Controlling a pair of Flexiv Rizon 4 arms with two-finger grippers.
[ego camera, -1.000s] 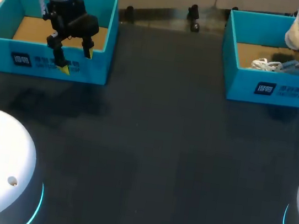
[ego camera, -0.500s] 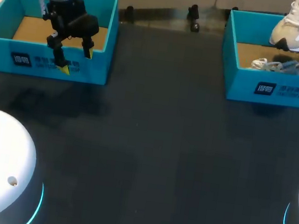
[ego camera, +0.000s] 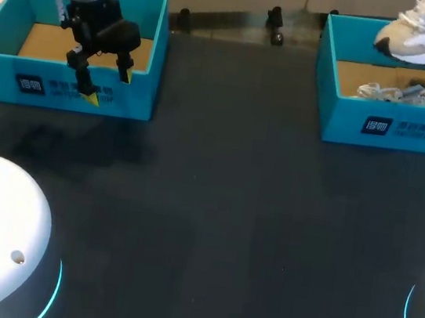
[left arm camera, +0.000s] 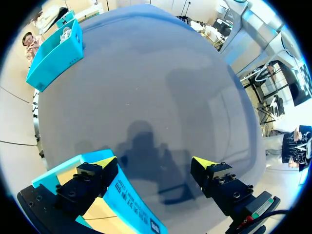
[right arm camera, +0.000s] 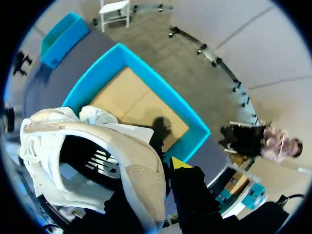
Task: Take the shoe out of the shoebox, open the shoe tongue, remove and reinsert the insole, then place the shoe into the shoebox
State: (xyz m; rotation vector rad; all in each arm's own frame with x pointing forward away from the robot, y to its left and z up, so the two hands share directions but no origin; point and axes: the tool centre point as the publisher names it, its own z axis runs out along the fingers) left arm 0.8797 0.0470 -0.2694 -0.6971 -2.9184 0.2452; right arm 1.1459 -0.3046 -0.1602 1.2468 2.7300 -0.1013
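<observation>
A white shoe (ego camera: pixel 422 32) hangs tilted above the right teal shoebox (ego camera: pixel 391 125), its toe pointing left. In the right wrist view my right gripper (right arm camera: pixel 165 176) is shut on the heel collar of the shoe (right arm camera: pixel 92 141), over the box's cardboard floor (right arm camera: pixel 136 100). A second white and grey shoe (ego camera: pixel 402 94) lies inside that box. My left gripper (ego camera: pixel 109 86) hangs open and empty over the front wall of the left teal shoebox (ego camera: pixel 64 91). In the left wrist view its fingertips (left arm camera: pixel 108 161) straddle the box wall (left arm camera: pixel 134 204).
The dark tabletop (ego camera: pixel 214 207) stretches between the two boxes. The left shoebox shows only its cardboard floor (ego camera: pixel 47 41). From the left wrist, the right shoebox (left arm camera: pixel 53 56) shows far across the table.
The right arm has tipped the shoe, swinging the toe out to the left. The left arm has not moved.
</observation>
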